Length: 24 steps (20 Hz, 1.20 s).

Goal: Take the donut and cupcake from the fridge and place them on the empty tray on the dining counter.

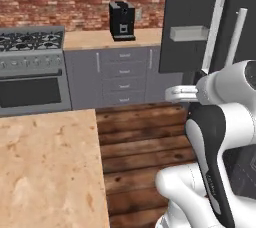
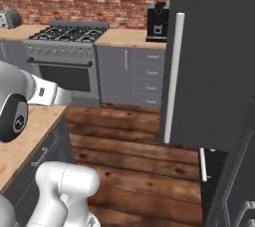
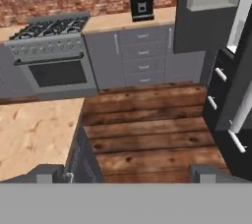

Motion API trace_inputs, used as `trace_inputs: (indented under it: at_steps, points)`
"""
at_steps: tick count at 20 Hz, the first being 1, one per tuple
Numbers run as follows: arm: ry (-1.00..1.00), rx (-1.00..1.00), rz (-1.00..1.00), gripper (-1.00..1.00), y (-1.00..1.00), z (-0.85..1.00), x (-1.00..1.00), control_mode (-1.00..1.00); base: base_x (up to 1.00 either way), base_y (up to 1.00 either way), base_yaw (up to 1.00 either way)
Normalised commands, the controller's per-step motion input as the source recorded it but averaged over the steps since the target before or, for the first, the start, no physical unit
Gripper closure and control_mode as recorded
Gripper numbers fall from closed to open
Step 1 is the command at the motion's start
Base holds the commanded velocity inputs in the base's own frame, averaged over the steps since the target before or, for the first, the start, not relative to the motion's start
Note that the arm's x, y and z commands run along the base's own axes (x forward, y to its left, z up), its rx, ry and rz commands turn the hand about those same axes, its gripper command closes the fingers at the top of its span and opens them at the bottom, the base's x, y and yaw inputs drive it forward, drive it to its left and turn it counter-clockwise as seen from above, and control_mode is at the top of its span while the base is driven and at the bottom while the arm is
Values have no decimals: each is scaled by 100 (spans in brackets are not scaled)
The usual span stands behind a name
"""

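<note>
My two-finger gripper (image 3: 126, 174) hangs with jaws spread and empty beside the tall dark grey fridge (image 2: 209, 56), both doors swung open. I judge everything remains: donut and cupcake unfetched, beige speckled dining counter (image 1: 45, 167) bare.

The dining counter (image 1: 45, 172), a light beige speckled wood-tone slab, borders the dark plank wood floor (image 1: 140, 142). The beige-topped grey cabinet run (image 1: 95, 39) against the brick wall carries a black coffee machine (image 1: 122, 20), standing upright beside the steel gas range (image 1: 30, 69).
</note>
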Motion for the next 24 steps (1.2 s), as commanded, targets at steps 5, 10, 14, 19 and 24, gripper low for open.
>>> trace_inputs:
  at_steps: [5,10,14,19,24]
  points:
    - [0,0,0,-100,0,0,0,100,100,4,-2]
    - [0,0,0,-100,0,0,0,100,100,0,-5]
    - [0,0,0,-100,0,0,0,100,100,0,-16]
    - [0,0,0,-100,0,0,0,100,100,3,-23]
    - [0,0,0,-100,0,0,0,100,98,11,-58]
